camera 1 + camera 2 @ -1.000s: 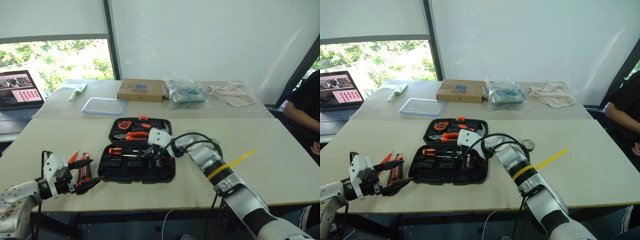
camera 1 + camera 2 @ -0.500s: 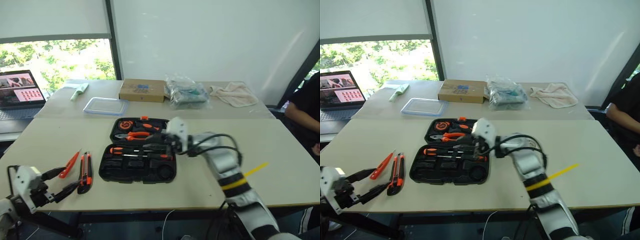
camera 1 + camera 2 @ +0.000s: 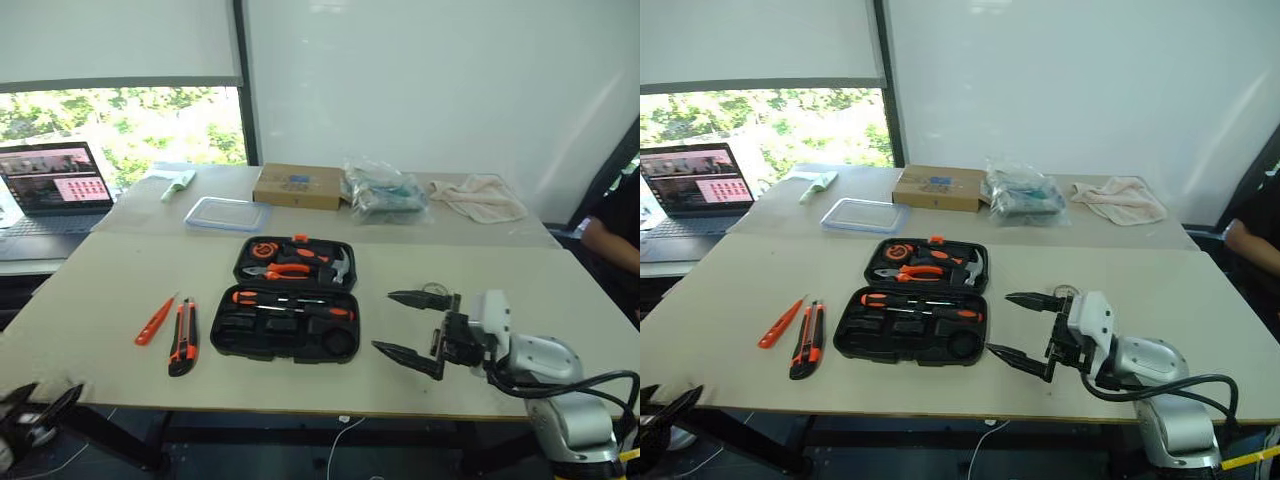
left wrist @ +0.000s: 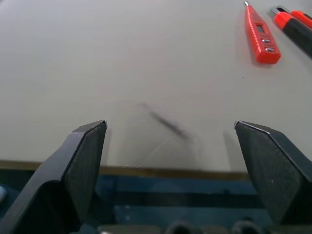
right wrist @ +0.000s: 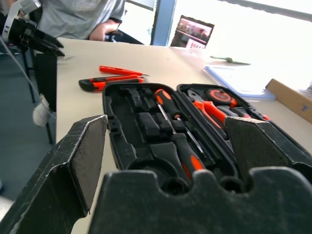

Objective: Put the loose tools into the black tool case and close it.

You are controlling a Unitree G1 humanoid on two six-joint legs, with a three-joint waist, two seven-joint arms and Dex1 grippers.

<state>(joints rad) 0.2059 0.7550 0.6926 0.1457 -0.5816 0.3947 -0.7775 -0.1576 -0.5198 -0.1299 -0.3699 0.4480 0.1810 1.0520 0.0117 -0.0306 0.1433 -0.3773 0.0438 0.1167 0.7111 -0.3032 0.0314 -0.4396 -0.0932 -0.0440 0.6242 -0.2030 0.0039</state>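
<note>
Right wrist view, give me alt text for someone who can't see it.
The right gripper's two black fingers stand open and empty, aimed at the open black tool case on the table, with two long screwdrivers in its slots. Beyond it lie a utility knife and a small orange screwdriver.

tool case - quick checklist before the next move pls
1. Black tool case open: ok.
2. Two long screwdrivers in the case: ok.
3. Small orange screwdriver and utility knife packed: not ok, both lie on the table beside the case.
4. Left pincer open and empty: ok.
5. Right pincer open and empty: ok.
6. Tape roll in its slot: cannot tell.
</note>
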